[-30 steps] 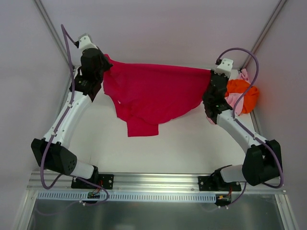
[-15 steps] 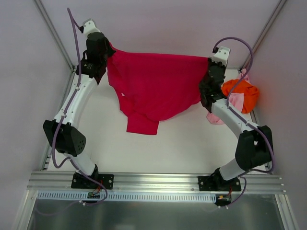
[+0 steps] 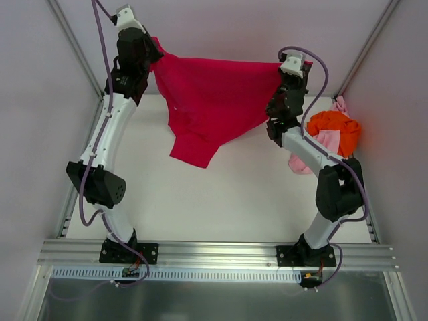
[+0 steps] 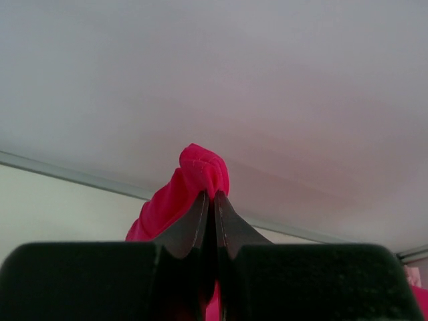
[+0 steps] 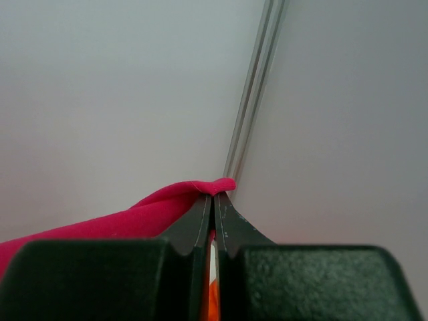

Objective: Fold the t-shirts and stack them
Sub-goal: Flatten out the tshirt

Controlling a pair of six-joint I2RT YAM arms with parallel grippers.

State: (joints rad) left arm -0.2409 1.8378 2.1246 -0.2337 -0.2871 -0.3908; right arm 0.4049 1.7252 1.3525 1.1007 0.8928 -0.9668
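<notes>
Two corners of the red t-shirt (image 3: 214, 100) were clenched, left pincer (image 4: 214, 198) at eleven o'clock, right pincer (image 5: 214, 198) at one, likely to spread it flat.

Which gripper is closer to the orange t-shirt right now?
Right. The right gripper holds a corner of the crimson t-shirt up just left of the orange t-shirt. The left gripper holds the other corner, far across the table on the left.
</notes>
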